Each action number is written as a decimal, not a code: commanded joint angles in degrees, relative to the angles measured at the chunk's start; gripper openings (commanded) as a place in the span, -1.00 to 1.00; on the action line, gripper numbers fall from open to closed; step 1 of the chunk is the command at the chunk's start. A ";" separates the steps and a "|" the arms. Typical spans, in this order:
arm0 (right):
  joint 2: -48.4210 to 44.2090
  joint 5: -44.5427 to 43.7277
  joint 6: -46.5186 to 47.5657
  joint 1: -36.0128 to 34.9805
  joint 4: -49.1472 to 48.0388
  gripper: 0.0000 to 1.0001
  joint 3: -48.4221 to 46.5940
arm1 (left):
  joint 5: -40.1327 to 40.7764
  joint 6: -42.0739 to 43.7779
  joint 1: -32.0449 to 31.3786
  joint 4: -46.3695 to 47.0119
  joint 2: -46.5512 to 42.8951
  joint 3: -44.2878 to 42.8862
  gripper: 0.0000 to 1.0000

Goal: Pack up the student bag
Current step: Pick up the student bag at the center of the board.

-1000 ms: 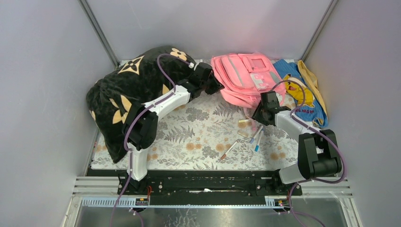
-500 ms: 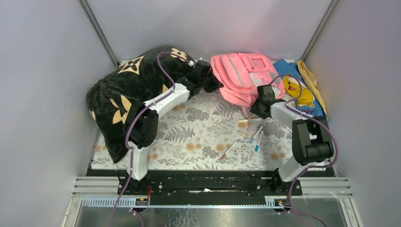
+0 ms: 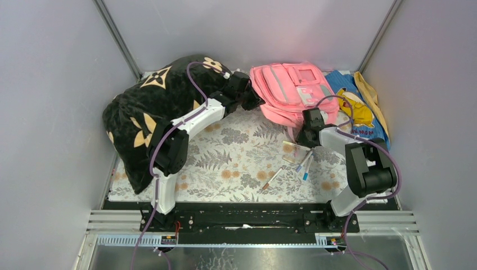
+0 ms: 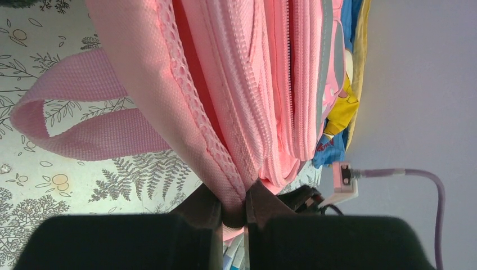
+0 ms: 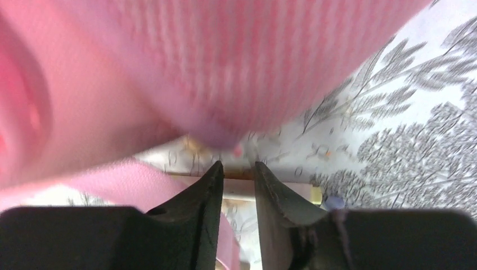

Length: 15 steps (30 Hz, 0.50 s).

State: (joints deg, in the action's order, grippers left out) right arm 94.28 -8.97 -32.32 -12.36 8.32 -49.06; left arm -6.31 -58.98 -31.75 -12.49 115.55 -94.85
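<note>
Left gripper [image 4: 245, 203] clamped on left edge of pink backpack [image 3: 289, 93]; right gripper [image 5: 236, 177], jaws slightly apart, at its near edge.

Enclosed bay. Back wall [image 3: 247, 28], left wall [image 3: 50, 112] and right wall [image 3: 433, 112] were plain pale grey panels, matte. Two slim metal posts, left post [image 3: 117, 38] and right post [image 3: 379, 36], ran up the back corners, leaning outward in the top view. The surface [image 3: 236, 157] wore a pale cloth printed with grey ferns and tan flowers. Ribbed silver rails [image 3: 112, 220] crossed the near edge, with a dull metal sheet [image 3: 253, 257] below. Light was soft and even; a faint pink cast [image 3: 306, 53] sat low on the back wall.
</note>
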 commanded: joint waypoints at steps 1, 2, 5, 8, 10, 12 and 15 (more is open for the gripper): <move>-4.12 7.80 0.60 -3.94 6.06 -0.38 5.10 | -1.34 0.10 0.37 9.59 -0.99 -1.40 -1.00; -4.71 8.38 0.26 -5.23 7.03 -0.39 5.52 | -1.29 0.09 0.37 9.55 -0.90 -1.32 -1.00; -6.32 10.72 -1.70 -8.70 8.21 -0.39 6.99 | -1.03 -0.32 0.37 10.95 -1.30 -0.05 -1.00; -7.19 12.46 -4.51 -12.10 7.91 -0.40 7.50 | -0.74 -1.02 0.37 12.19 -1.34 1.58 -1.00; -6.89 13.19 -5.95 -15.02 7.56 -0.39 6.82 | -0.96 -1.05 0.37 11.75 -0.74 1.45 -1.00; -5.88 13.35 -7.08 -17.52 6.93 -0.39 5.65 | -1.45 -1.05 0.37 11.87 -0.23 1.48 -1.00; -3.81 14.13 -8.31 -20.29 6.63 -0.39 3.46 | -2.14 -0.98 0.37 12.31 0.05 2.55 -1.00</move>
State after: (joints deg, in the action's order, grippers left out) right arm 87.88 2.66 -37.54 -29.34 12.58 -43.18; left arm -6.55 -59.42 -31.73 -10.83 115.87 -92.36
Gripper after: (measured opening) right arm 0.306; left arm 0.143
